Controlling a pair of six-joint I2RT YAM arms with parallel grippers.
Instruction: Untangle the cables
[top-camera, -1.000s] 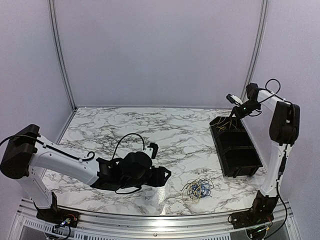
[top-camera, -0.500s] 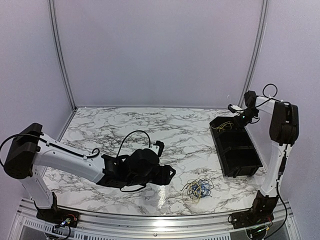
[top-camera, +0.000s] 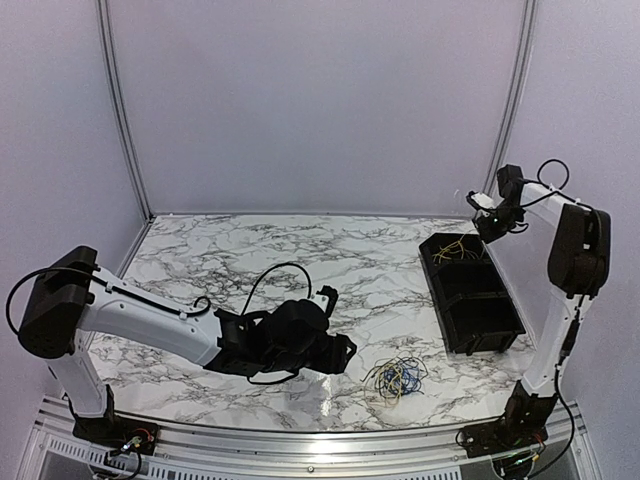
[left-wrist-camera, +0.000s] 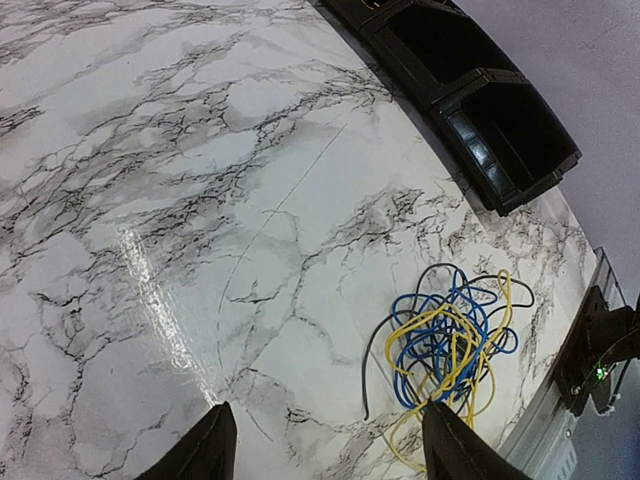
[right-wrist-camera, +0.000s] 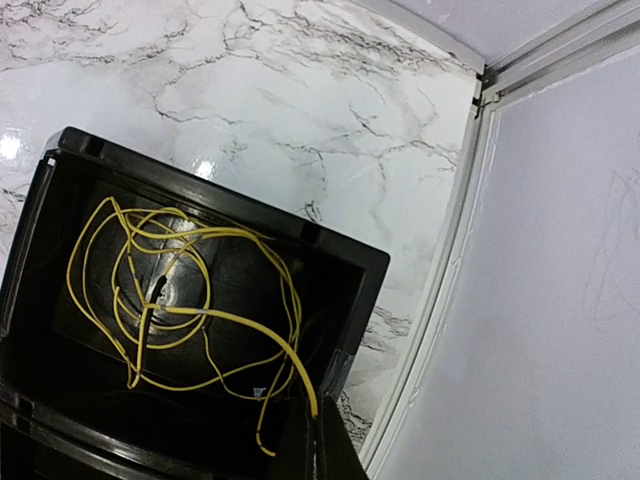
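Note:
A loose tangle of blue, yellow and black cables (top-camera: 396, 377) lies on the marble table near the front edge, seen up close in the left wrist view as cables (left-wrist-camera: 452, 345). My left gripper (top-camera: 341, 352) hovers low just left of it. Its jaws (left-wrist-camera: 330, 452) stand open with bare table between them, and the right fingertip (left-wrist-camera: 455, 445) is over the tangle's near edge. A single yellow cable (right-wrist-camera: 180, 300) is coiled in the far compartment of the black bin (right-wrist-camera: 340, 250). My right gripper (right-wrist-camera: 322, 440) is shut on that cable's end, above the bin's far right corner (top-camera: 480, 222).
The black bin (top-camera: 436, 285) has three compartments and stands at the right side of the table, also visible in the left wrist view (left-wrist-camera: 455, 95). A metal rail (top-camera: 300, 440) runs along the front edge. Walls and a corner post (right-wrist-camera: 470, 150) close in behind the bin.
The left arm has slid right towards the tangle, jaws still open. The right gripper, holding the yellow cable, dipped towards the bin and then rose back up to the right.

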